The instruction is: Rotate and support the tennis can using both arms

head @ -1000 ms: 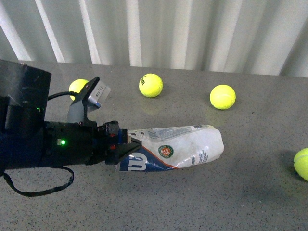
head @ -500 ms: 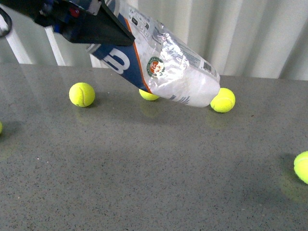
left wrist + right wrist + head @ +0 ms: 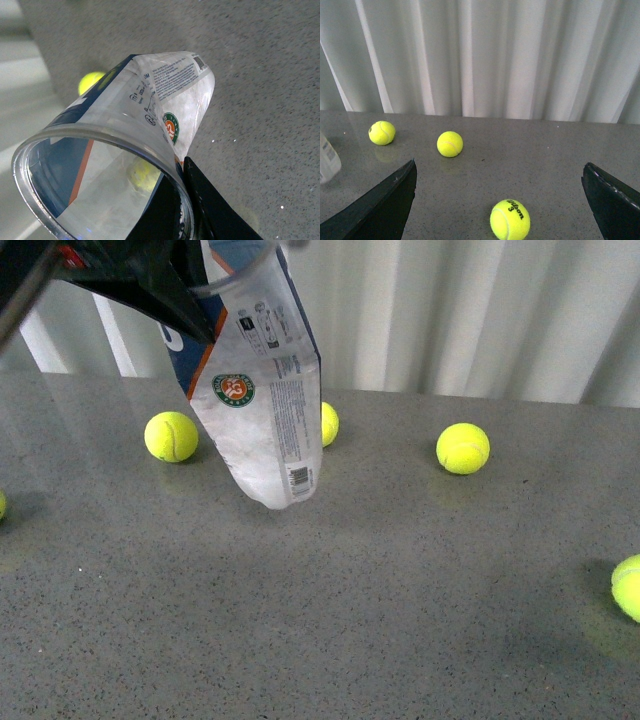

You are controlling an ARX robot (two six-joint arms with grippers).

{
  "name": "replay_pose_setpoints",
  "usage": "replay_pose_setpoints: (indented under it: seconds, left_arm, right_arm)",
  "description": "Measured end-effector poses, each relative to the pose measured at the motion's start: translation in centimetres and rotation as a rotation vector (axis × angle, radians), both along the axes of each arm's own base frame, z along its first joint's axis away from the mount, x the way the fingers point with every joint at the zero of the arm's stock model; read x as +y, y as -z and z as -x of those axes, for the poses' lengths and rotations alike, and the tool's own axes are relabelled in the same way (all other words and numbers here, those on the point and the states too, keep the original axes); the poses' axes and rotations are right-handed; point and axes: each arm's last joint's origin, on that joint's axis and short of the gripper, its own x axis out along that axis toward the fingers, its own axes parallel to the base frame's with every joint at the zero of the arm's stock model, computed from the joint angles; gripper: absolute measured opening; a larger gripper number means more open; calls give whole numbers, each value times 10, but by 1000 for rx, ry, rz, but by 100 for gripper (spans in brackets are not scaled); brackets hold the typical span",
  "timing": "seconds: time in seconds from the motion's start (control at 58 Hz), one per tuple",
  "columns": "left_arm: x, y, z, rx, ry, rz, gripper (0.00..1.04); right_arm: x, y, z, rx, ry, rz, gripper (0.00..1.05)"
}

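The tennis can [image 3: 258,390] is a clear dented tube with a navy, white and orange label. It hangs steeply in the air at the upper left of the front view, its closed end pointing down just above the grey table [image 3: 400,590]. My left gripper [image 3: 195,310] is shut on the can's open rim end; only its black fingers show. In the left wrist view the can [image 3: 150,105] takes up the left and middle of the frame, a black finger [image 3: 205,205] pressed against its rim. My right gripper [image 3: 500,200] is open, apart from the can, whose closed end [image 3: 327,160] shows at that view's edge.
Yellow-green tennis balls lie on the table: one left of the can [image 3: 171,436], one behind it [image 3: 328,424], one at mid-right [image 3: 463,447], one at the right edge [image 3: 628,586]. A ball [image 3: 510,220] lies between my right gripper's fingers. White curtain [image 3: 450,310] backs the table.
My left gripper lifted the can off the table, then swung it from a shallow tilt to nearly upright, closed end down. The arm has risen mostly out of the front view.
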Motion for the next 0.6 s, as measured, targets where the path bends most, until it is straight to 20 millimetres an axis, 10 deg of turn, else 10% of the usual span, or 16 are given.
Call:
replay_pose_setpoints:
  seconds: [0.603]
  left_arm:
    - [-20,55,-16,74,41,-52,4]
  right_arm:
    - [0,0,0,0,0,0,98]
